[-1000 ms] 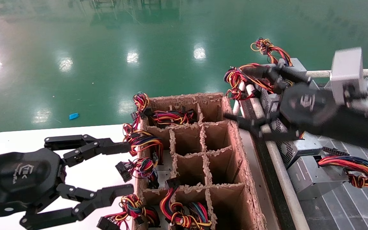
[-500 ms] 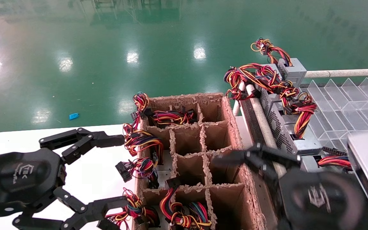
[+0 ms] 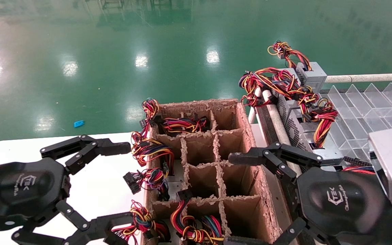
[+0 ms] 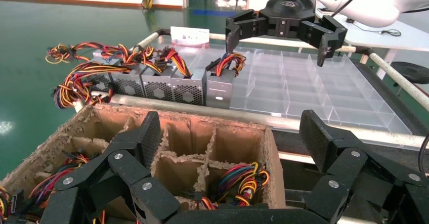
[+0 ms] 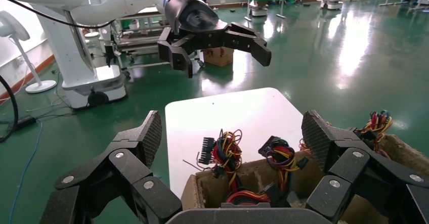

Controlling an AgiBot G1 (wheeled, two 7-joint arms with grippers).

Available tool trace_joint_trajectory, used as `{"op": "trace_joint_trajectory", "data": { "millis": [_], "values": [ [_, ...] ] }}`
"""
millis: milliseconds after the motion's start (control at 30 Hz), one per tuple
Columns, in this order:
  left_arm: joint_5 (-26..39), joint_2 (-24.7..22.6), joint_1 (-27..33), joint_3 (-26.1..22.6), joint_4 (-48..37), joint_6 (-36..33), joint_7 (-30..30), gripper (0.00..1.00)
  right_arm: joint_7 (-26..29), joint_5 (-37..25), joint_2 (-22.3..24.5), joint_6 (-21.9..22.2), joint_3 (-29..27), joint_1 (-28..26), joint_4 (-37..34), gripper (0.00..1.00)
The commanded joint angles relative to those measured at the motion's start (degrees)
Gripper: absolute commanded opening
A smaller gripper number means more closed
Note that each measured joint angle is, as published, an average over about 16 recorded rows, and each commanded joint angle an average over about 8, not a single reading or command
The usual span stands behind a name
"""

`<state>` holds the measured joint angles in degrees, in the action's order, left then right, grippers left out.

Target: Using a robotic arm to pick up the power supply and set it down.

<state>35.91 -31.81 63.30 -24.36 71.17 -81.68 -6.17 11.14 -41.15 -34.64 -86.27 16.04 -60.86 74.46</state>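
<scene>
Several silver-grey power supplies with red, yellow and black wires stand in a row on the rack at the right. The nearest power supply shows a plain face in the left wrist view. No gripper touches any of them. My right gripper hangs open and empty over the carton's near right corner. To the left of the carton, my left gripper is open and empty too. Each wrist view shows the other arm's gripper farther off.
A brown divided carton stands on the white table; several cells hold wire bundles. A metal rail runs between the carton and the clear divided tray. Green floor lies beyond.
My right gripper has swung from above the row of power supplies back to the carton's near right side, open throughout. The left gripper's fingers have spread much wider.
</scene>
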Motion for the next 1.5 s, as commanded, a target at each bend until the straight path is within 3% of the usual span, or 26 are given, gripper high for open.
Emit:
{"op": "trace_joint_trajectory", "data": {
  "millis": [33,1500],
  "values": [
    [0.0,0.0,0.0,0.0,0.0,0.0,0.0,1.0,-0.09,-0.16,-0.08,0.13,-0.01,-0.16,-0.2,1.0],
    [0.0,0.0,0.0,0.0,0.0,0.0,0.0,1.0,-0.49,-0.77,-0.42,0.66,-0.02,-0.76,-1.0,1.0]
  ]
}}
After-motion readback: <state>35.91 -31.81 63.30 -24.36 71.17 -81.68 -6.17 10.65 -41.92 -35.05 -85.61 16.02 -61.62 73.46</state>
